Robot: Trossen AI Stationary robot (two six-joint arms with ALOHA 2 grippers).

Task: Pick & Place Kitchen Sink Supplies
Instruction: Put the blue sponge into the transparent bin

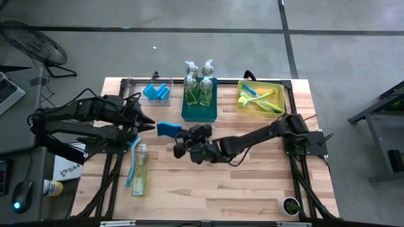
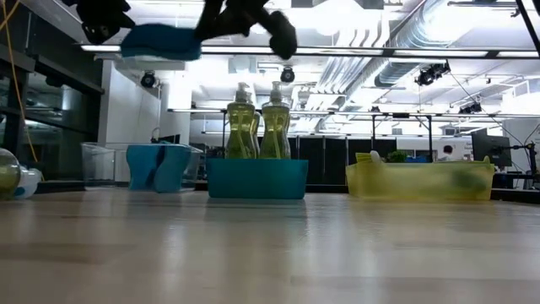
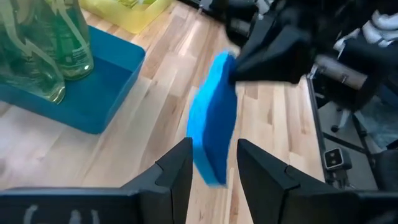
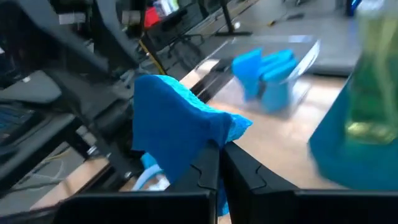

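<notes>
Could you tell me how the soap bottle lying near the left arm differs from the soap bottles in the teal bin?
The loose soap bottle lies flat on the bare table; the binned soap bottles stand upright. The loose one is alone beside a blue brush, while the binned ones are grouped inside the teal bin. The loose one sits at the table's near left, the others at the far middle. All are clear pump bottles of yellow-green soap.

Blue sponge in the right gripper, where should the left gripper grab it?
Take the blue sponge by its free end, away from the right gripper, pinching across its flat faces from the left arm's side. The right gripper covers the other end, and the sponge stands edge-on toward the left gripper.
</notes>
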